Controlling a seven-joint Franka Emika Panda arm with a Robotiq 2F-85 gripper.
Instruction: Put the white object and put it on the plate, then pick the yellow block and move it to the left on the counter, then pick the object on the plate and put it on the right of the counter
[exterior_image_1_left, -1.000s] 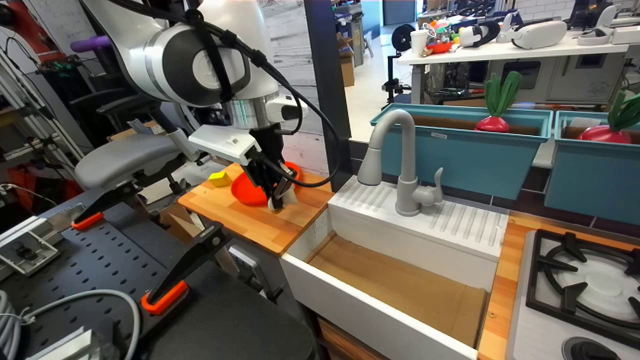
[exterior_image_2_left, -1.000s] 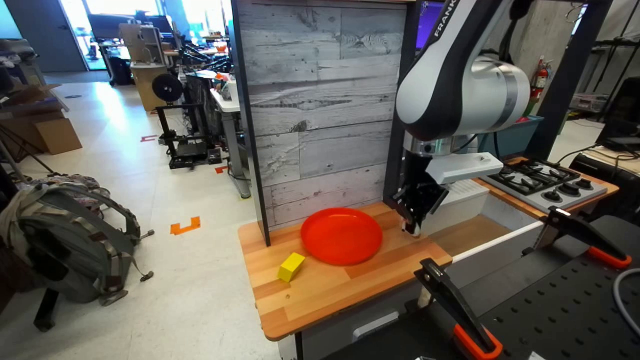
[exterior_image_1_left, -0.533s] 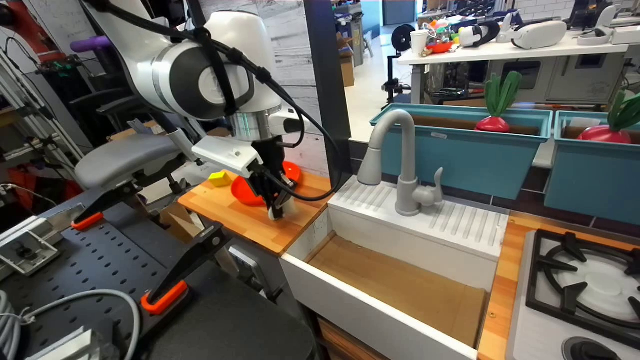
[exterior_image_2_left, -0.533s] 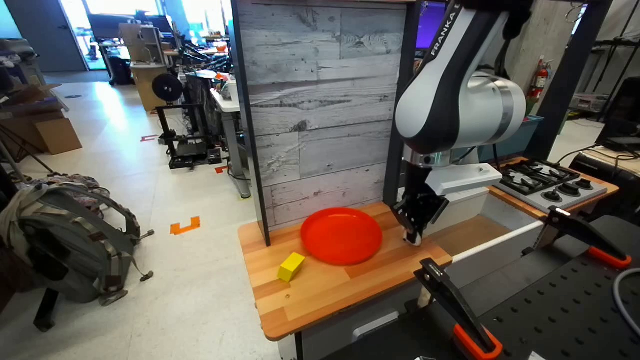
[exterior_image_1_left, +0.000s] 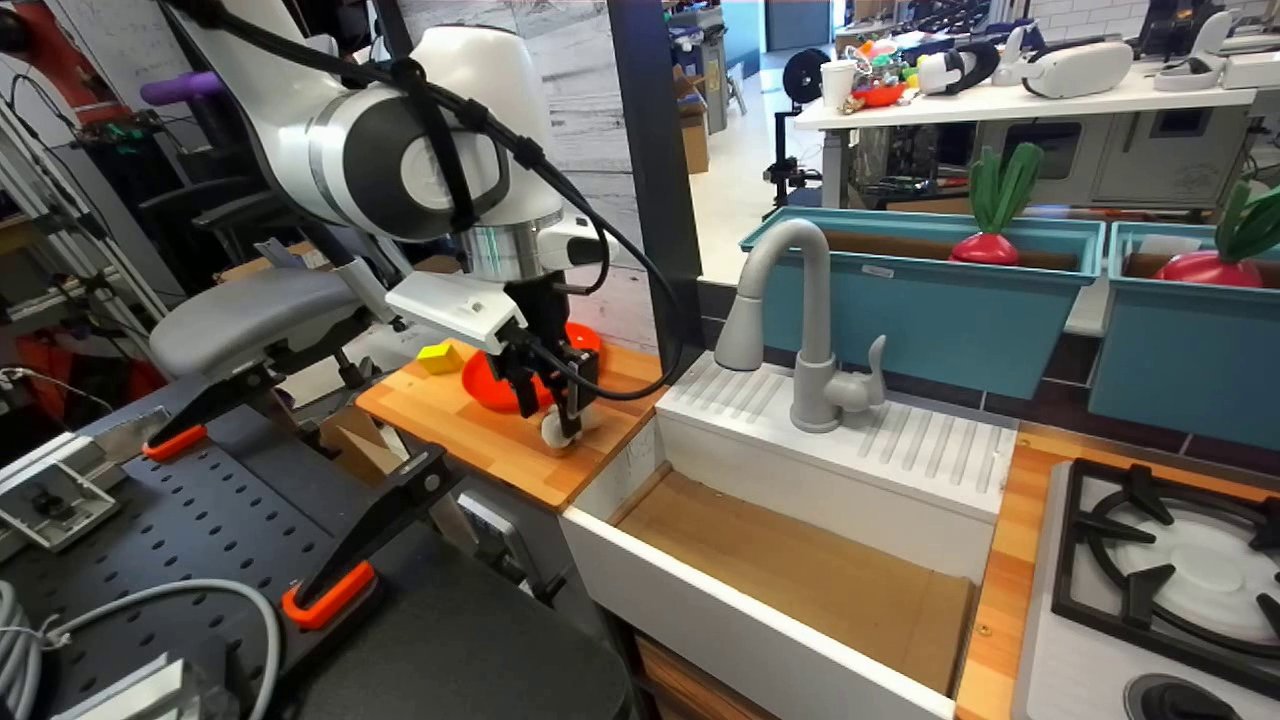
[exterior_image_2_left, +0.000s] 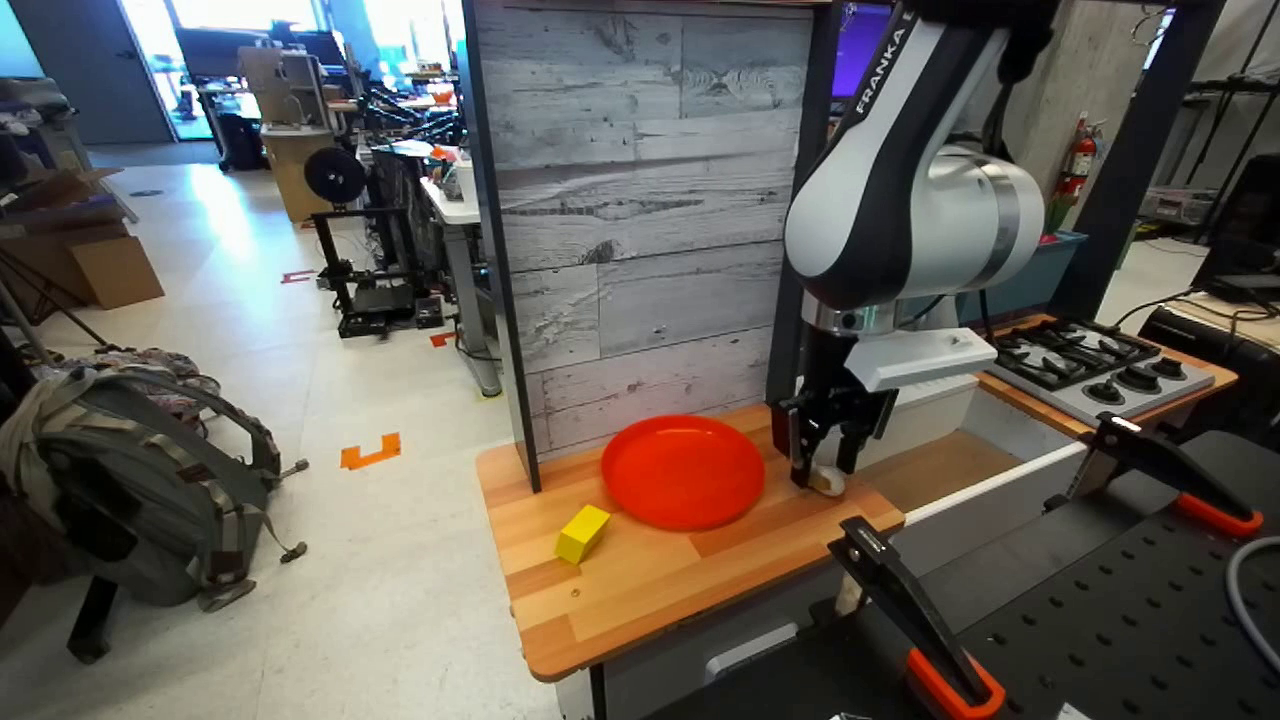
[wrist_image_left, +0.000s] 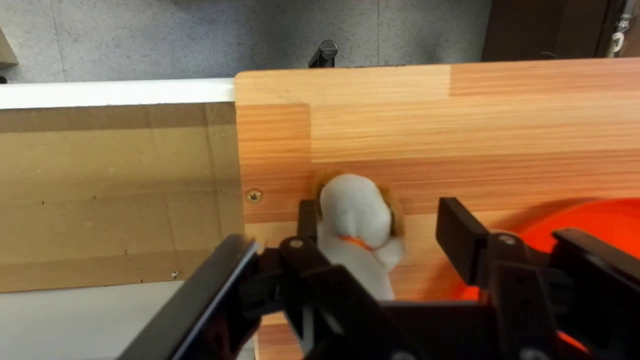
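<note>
Beware of dragging or toppling the white plush dog (wrist_image_left: 355, 226), ungripped between widely parted jaws near the edge of the table (wrist_image_left: 450, 142) along the sink (exterior_image_1_left: 740, 640), on lifting or closing, because of off-centre placement just beside, perhaps touching, the fingertip (wrist_image_left: 306, 219) on that side.

Light glares from bright window (exterior_image_2_left: 245, 10), upper left of frame in exterior view, above pale floor (exterior_image_2_left: 380, 580) with shine streaked across it; dark door (exterior_image_2_left: 88, 70) stands alongside. Plank-patterned wall (exterior_image_2_left: 650, 180), whitish grey, fills upper center. Grey chair (exterior_image_1_left: 250, 315) sits at left in exterior view; white table (exterior_image_1_left: 990, 106) spans upper right, white brick-pattern wall (exterior_image_1_left: 1085, 20) beyond. Grey floor (wrist_image_left: 150, 40) with thin seams runs along top of wrist view.
</note>
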